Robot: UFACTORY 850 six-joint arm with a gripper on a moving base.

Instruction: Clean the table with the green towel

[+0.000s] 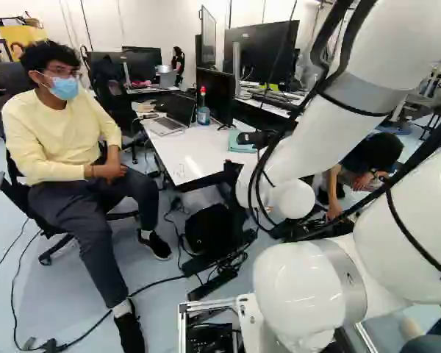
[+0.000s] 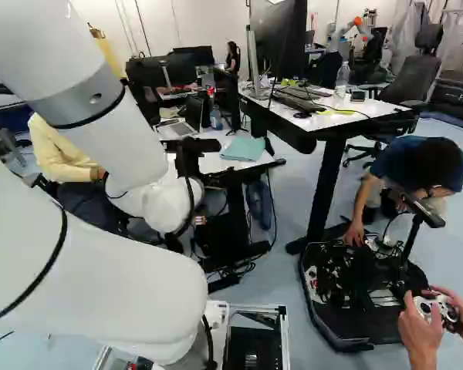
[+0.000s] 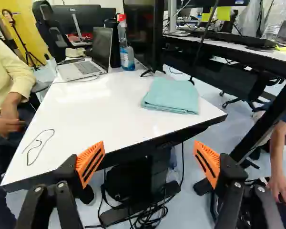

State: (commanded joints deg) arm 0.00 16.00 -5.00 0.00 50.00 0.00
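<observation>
In the right base view we have the gripper (image 2: 190, 160) at the table's near side, with the towel (image 3: 172, 95) beyond it and to the right; the towel lies folded on the white table (image 3: 100, 114), close to one corner, its layered edge facing us. In the wrist view, we see the gripper (image 3: 148, 164) wide, its two orange pads (image 3: 90, 164) well apart and nothing held between them; the towel is ahead of the fingers, closer to the line of the right one than the left, and touches neither.

Behind the towel stands a monitor (image 3: 144, 40), its foot near the towel; next to the monitor we find a spray bottle (image 3: 127, 55), then a black flask (image 3: 114, 45), then an open laptop (image 3: 86, 67), all farther from us than the towel; on the bare white top, across from the towel and nearer the left finger, we see a thin dark looped line (image 3: 37, 145).
</observation>
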